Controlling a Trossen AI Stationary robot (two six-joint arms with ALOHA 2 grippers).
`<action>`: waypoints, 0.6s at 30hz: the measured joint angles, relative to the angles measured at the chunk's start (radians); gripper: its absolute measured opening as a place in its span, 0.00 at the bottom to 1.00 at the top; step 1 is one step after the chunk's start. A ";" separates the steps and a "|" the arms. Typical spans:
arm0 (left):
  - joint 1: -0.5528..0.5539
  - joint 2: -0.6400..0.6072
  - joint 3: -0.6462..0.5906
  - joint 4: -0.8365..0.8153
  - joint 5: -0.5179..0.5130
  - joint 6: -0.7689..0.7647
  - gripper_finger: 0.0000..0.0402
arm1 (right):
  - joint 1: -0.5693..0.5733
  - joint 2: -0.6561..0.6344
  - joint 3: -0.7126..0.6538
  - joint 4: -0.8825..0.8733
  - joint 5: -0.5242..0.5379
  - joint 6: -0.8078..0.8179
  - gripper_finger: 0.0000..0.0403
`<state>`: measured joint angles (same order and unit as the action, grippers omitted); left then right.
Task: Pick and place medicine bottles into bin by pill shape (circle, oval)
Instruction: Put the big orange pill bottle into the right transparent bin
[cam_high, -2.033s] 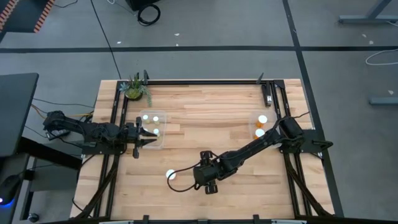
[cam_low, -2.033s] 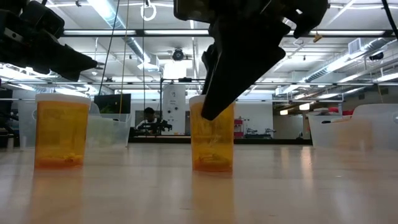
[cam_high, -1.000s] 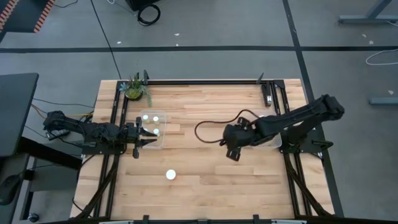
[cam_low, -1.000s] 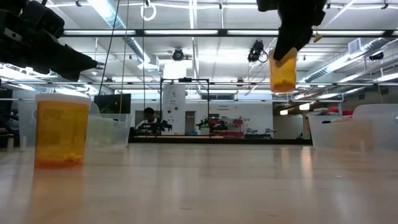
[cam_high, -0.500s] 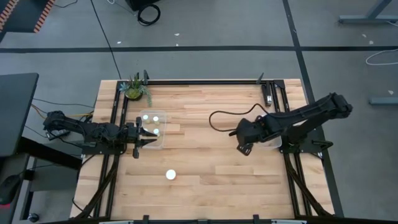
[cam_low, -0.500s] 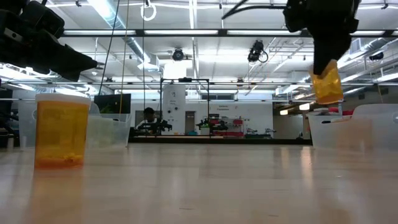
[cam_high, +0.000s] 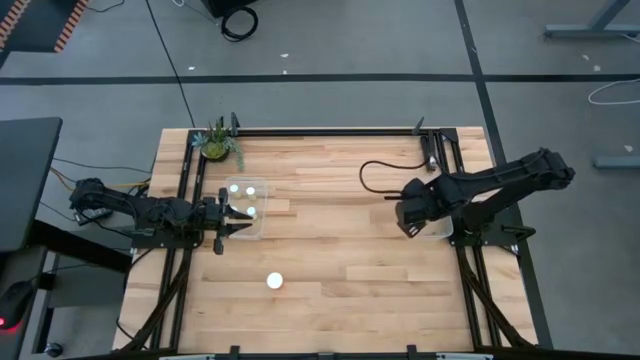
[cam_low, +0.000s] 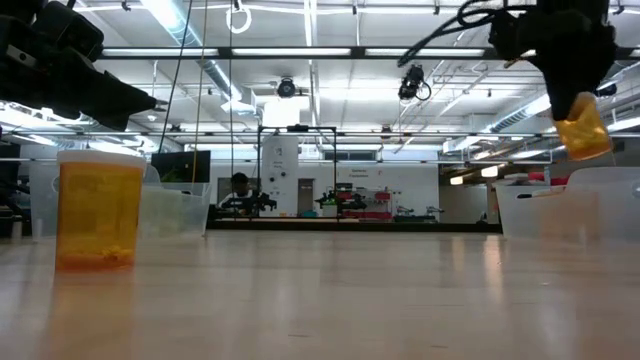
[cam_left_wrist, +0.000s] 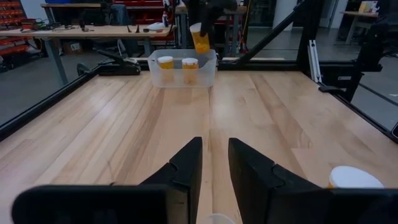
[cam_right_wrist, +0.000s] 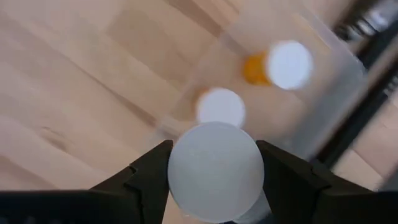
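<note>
My right gripper (cam_high: 408, 216) is shut on an orange medicine bottle (cam_low: 583, 128) with a white cap (cam_right_wrist: 215, 171). It hangs by the near-left edge of the right clear bin (cam_high: 436, 212), which holds two bottles (cam_right_wrist: 221, 107) (cam_right_wrist: 288, 64). My left gripper (cam_high: 222, 222) is open and empty beside the left clear bin (cam_high: 262, 206), where white-capped bottles (cam_high: 251, 211) stand. One bottle (cam_high: 274, 282) stands upright on its base on the table; it also shows in the low view (cam_low: 98, 208). My right gripper pinches the bottle's top, at the white cap (cam_right_wrist: 215, 171), between its two fingers (cam_right_wrist: 149, 175). The fingers come from above, pointing down. The orange body (cam_low: 585, 135) hangs below them, tilted and lifted clear of the table.
A green potted plant (cam_high: 217, 143) stands at the far left corner. Black frame rails (cam_high: 330, 130) run along the table's far, left and right sides. Bare wood (cam_high: 330, 220) lies between the two bins.
My right gripper has carried the bottle, lifted clear, from the table's middle toward the right edge and a little toward the far edge, up to the right bin. The bottle has tipped slightly in the hold.
</note>
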<state>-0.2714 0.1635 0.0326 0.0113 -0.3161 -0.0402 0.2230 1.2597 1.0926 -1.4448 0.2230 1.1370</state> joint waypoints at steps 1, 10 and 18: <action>0.000 0.000 0.000 0.000 0.000 0.000 0.22 | 0.000 -0.002 -0.001 -0.021 0.000 0.015 0.56; 0.000 0.000 0.000 0.000 0.000 0.000 0.23 | 0.002 -0.007 -0.122 -0.025 -0.049 0.066 0.56; 0.000 0.000 0.000 0.000 0.000 0.000 0.21 | 0.002 -0.089 -0.242 0.062 -0.048 0.102 0.56</action>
<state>-0.2715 0.1635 0.0326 0.0113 -0.3164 -0.0399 0.2249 1.1712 0.8502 -1.3833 0.1751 1.2389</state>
